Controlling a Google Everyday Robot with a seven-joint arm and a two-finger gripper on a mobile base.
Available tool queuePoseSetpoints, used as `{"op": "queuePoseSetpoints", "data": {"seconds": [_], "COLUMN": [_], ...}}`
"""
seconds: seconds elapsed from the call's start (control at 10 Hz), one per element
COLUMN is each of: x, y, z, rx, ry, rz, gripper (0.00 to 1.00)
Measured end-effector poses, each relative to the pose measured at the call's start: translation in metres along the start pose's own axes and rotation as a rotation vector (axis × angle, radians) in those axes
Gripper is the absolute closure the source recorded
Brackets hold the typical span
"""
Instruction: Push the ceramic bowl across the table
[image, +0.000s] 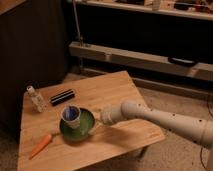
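The ceramic bowl (80, 127) is a shallow glossy dark-green dish on the front middle of the light wood table (120, 92). A small white cup with a blue inside (71, 116) stands in the bowl's left part. My gripper (99, 124) is at the end of the white arm (150, 117), which reaches in from the right. The gripper is low over the table and right against the bowl's right rim.
An orange carrot (40, 145) lies at the front left. A small clear bottle (36, 99) stands at the left. A black oblong object (62, 96) lies behind the bowl. The table's front edge is close below the bowl. A metal rail (145, 60) runs behind the table.
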Motion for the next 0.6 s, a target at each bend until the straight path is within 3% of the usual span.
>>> {"op": "queuePoseSetpoints", "data": {"seconds": [0.2, 0.4, 0.6], "x": [0.021, 0.031, 0.026], "y": [0.002, 0.013, 0.02], "z": [-0.019, -0.008, 0.004], "rx": [0.009, -0.001, -0.002], "ry": [0.003, 0.004, -0.004], "rz": [0.021, 0.026, 0.027], "gripper": [0.21, 0.21, 0.21]}}
